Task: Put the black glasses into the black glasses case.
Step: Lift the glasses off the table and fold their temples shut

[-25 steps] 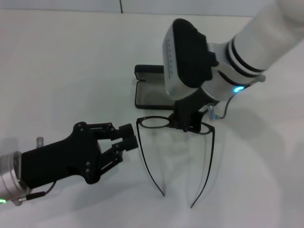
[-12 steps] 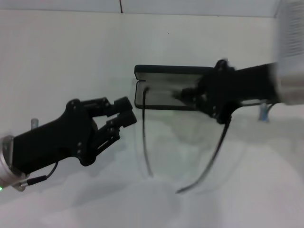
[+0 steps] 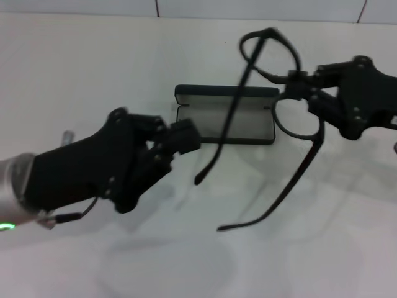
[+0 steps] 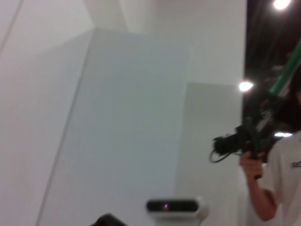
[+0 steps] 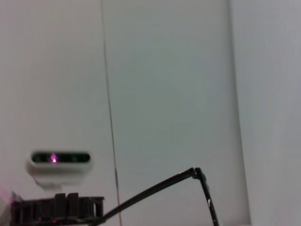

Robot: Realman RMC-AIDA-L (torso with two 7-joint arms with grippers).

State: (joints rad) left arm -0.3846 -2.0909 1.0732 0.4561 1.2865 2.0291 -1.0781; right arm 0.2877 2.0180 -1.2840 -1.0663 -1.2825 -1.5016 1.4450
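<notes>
The black glasses (image 3: 291,118) hang in the air above the table, tilted, with both temple arms unfolded and pointing down toward me. My right gripper (image 3: 302,93) is shut on their frame near the bridge, at the right of the head view. One temple arm also shows in the right wrist view (image 5: 155,190). The black glasses case (image 3: 224,115) lies open on the table behind them, its grey lining up. My left gripper (image 3: 186,136) is raised at the left, its fingertips close together, just left of the case and beside one temple arm.
The white table (image 3: 93,74) spreads around the case. The left wrist view looks up at white wall panels (image 4: 122,117) and a person (image 4: 277,179) holding a device at the far right.
My right gripper has lifted the glasses up off the table and turned them, so the lenses now stand above the case. My left gripper has moved right, toward the case.
</notes>
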